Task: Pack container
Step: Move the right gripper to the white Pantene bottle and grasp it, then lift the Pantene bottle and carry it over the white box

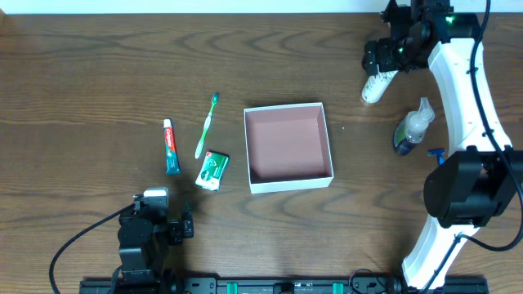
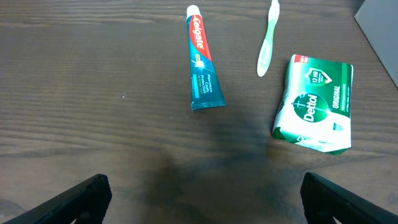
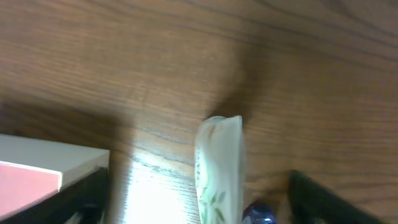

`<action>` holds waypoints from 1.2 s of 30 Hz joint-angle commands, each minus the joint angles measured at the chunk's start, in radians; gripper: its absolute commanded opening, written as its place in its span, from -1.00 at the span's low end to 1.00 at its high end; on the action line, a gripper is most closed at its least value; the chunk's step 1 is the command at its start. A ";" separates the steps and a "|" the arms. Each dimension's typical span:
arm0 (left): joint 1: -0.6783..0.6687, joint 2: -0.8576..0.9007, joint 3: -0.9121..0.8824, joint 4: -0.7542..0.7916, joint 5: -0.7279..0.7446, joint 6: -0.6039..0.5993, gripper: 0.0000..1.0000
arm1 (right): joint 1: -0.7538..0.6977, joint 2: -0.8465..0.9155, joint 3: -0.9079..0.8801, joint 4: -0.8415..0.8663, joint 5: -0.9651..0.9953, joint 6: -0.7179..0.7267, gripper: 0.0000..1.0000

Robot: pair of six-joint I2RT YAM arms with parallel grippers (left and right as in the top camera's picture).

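The container (image 1: pixel 289 180), a square shallow box with white walls and a pinkish-brown inside, sits mid-table with nothing in it. Its corner (image 3: pixel 43 163) shows in the right wrist view. At the far right my right gripper (image 1: pixel 378 70) hangs over a white tube (image 1: pixel 373 87). That tube (image 3: pixel 221 163) lies between the wide-apart fingers (image 3: pixel 314 194), which do not touch it, so my right gripper (image 3: pixel 199 200) is open. At the near left my left gripper (image 1: pixel 155 222) is open and holds nothing. Ahead of my left gripper (image 2: pixel 208 199) lie a toothpaste tube (image 2: pixel 203 62), a green toothbrush (image 2: pixel 267 43) and a green-and-white soap box (image 2: pixel 316 102).
A clear spray bottle (image 1: pixel 411 126) with a dark blue base and a blue razor (image 1: pixel 435 153) lie on the wood right of the container, beside the right arm's white links. Toothpaste (image 1: pixel 171 146), toothbrush (image 1: pixel 207 124) and soap box (image 1: pixel 212 171) lie left of the container.
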 commanded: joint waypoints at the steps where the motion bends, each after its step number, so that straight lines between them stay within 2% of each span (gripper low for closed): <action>1: 0.002 -0.006 -0.011 0.003 0.000 0.002 0.96 | 0.005 0.007 0.010 -0.001 0.049 -0.008 0.43; 3: 0.002 -0.006 -0.011 0.003 0.000 0.002 0.96 | 0.004 0.007 0.010 -0.005 0.060 -0.008 0.29; 6: 0.002 -0.006 -0.011 0.003 0.000 0.002 0.96 | 0.003 0.007 0.010 -0.007 0.060 -0.008 0.22; 8: 0.002 -0.006 -0.011 0.003 0.000 0.002 0.96 | 0.003 0.007 0.010 -0.005 0.060 -0.008 0.08; 14: 0.002 -0.006 -0.011 0.003 0.000 0.002 0.96 | 0.003 0.015 0.010 0.010 0.060 -0.013 -0.14; 23: 0.002 -0.006 -0.011 0.003 0.000 0.002 0.96 | 0.003 0.016 0.010 0.014 0.060 -0.012 -0.98; 29: 0.002 -0.006 -0.011 0.003 0.000 0.002 0.96 | 0.003 0.008 0.021 0.037 0.047 0.037 -0.97; 36: 0.002 -0.006 -0.011 0.003 0.000 0.002 0.96 | 0.006 -0.045 0.182 -0.041 -0.075 0.038 -0.98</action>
